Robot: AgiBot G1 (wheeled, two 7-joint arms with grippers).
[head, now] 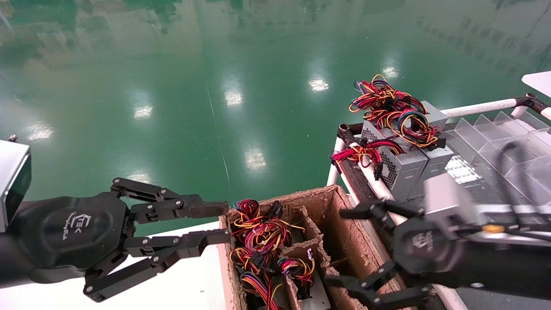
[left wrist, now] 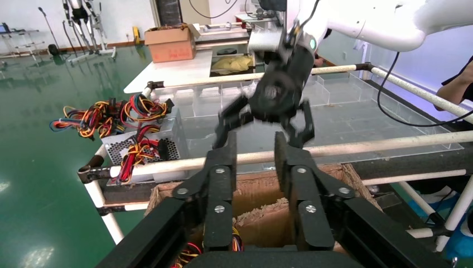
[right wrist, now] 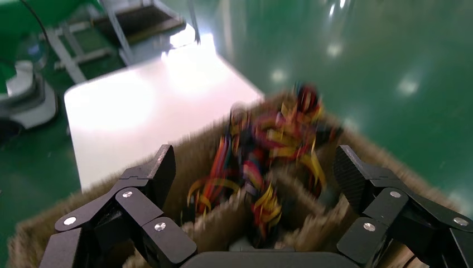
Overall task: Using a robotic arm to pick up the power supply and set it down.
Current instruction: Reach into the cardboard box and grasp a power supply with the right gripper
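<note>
Brown pulp crate (head: pixel 331 202) keeps each power supply (head: pixel 262 245) upright in its own slot, wires up. Right gripper (head: pixel 344 249) hangs wide open over an empty slot; left gripper (head: pixel 215 224), barely open, waits beside.

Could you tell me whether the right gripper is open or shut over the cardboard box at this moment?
Open. The right gripper hangs over the divided cardboard box, its fingers spread wide with nothing between them.
</note>
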